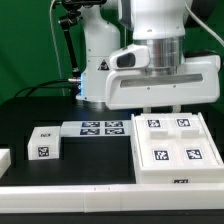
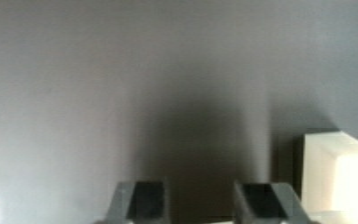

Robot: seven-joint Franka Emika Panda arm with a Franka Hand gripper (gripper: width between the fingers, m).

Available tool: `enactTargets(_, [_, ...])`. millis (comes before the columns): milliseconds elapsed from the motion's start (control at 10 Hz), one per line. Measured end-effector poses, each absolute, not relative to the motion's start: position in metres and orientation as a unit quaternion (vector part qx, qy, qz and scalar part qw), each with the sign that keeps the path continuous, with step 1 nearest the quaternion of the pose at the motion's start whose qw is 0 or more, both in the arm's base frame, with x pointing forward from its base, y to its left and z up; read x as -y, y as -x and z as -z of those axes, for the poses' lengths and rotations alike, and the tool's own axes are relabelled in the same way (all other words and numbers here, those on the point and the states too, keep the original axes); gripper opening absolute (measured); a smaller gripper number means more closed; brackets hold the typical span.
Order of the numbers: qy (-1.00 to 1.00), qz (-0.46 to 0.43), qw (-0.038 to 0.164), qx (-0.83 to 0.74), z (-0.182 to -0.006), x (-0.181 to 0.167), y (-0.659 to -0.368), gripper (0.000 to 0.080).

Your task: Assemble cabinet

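While the gripper [image 2: 202, 203] hangs at the far edge of the cabinet box [image 1: 171, 150], its 2 fingers [image 2: 144, 200] stand slightly apart, pinching nothing. The box lies on the table with 4 square tags on its top face. Just beside the box, toward the exterior view's left, lies the marker board [image 1: 95, 127]. Beyond that sits a small white tagged piece [image 1: 45, 142]. A long white rail [image 1: 80, 190] runs along the box's near side.
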State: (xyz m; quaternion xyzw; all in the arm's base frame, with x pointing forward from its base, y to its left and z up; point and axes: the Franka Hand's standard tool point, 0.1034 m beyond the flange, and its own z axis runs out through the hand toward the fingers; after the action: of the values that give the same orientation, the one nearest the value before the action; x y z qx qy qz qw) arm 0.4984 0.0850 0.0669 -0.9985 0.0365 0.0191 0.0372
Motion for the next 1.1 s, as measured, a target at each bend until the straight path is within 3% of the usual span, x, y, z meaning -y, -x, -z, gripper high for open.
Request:
enactTargets(500, [0.998,-0.024,0.037,-0.033,-0.062,-0.085,-0.495,0.0175])
enactTargets(1100, [0.998,-0.033,0.042,-0.027,-0.109,-0.074,-0.52,0.0168])
